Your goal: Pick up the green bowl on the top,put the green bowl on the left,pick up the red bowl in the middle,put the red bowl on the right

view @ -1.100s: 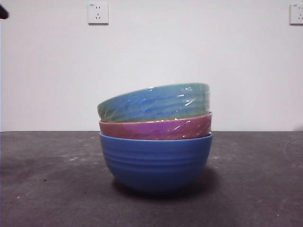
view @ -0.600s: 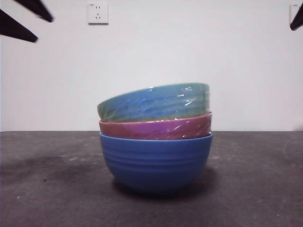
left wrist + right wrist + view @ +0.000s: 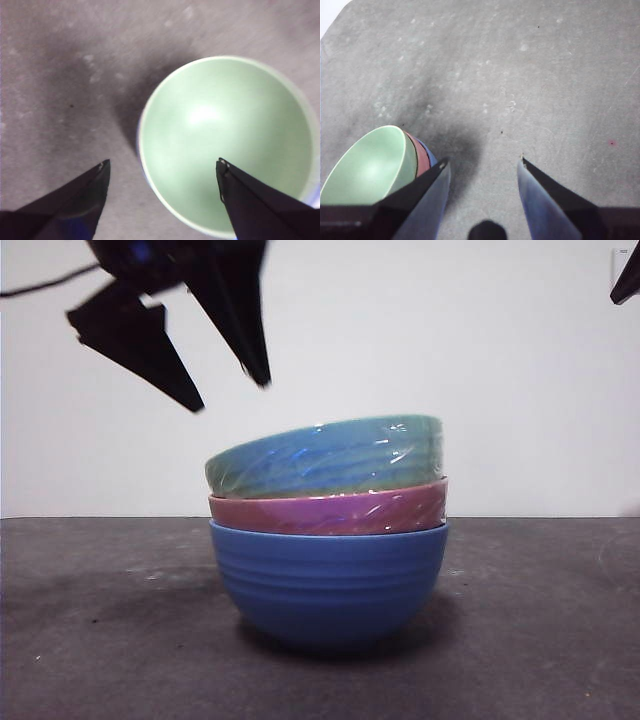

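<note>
Green bowl point(image 3: 325, 456) sits on top of a three-bowl stack, tilted, its rim higher on one side; pale green interior faces up in the left wrist view point(image 3: 227, 142). Directly under it is the red bowl point(image 3: 330, 510), nested in a blue bowl point(image 3: 328, 580) that rests on the dark grey table point(image 3: 90, 640). In the right wrist view the same stack shows as green bowl point(image 3: 370, 165), a sliver of red bowl point(image 3: 421, 157) and a thin blue edge behind it. Left gripper point(image 3: 228, 395) hangs above the stack, over the lower side of the green bowl's rim, not touching it; jaws spread wide apart and empty. In its own wrist view point(image 3: 162, 167) one jaw lies over the bowl's interior and the other over bare table, so the rim falls between them. Right gripper point(image 3: 482, 162) is released, jaws apart, nothing between them; the stack lies just beside one jaw. In the front view it shows only as a black tip point(image 3: 628, 280) at a top corner.
</note>
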